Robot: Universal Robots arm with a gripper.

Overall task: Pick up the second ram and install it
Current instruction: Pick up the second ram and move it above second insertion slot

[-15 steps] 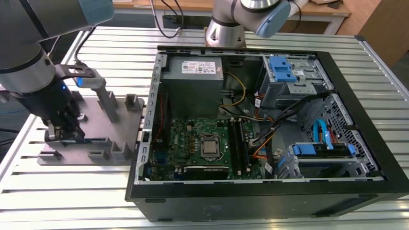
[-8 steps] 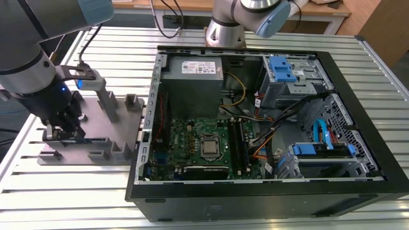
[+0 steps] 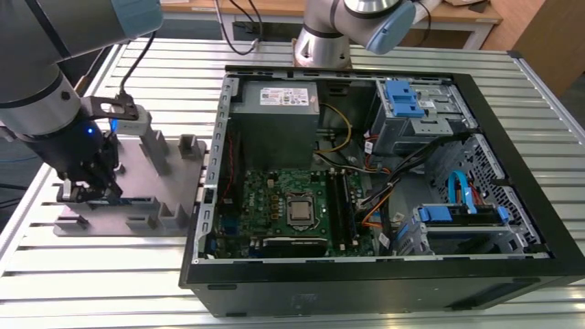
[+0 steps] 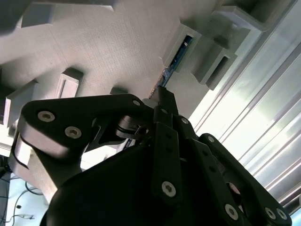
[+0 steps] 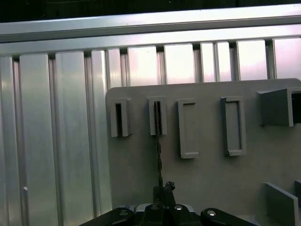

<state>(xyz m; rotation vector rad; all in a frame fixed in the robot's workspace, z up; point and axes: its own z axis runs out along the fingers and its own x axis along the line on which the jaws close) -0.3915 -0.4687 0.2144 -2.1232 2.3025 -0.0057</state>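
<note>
Second ram (image 3: 130, 201) – thin blue-green board, standing on edge on the grey fixture plate (image 3: 178, 175), at the exterior view's left of the open computer case (image 3: 512, 171). In both wrist views it shows edge-on (image 5: 158, 141) (image 4: 178, 55): the far end sits in a slotted block (image 5: 151, 117) of the fixture and the near end runs up to the closed fingertips.

Gripper (image 3: 92, 192) is low over the plate, with the black fingers (image 4: 164, 101) closed and empty at the near end of the ram – the closed tips also show in the first wrist view (image 5: 162, 189).

Motherboard (image 3: 292, 205) lies flat inside the case, well apart from the gripper. Fixture and case both rest on the ribbed metal table (image 3: 92, 274).
</note>
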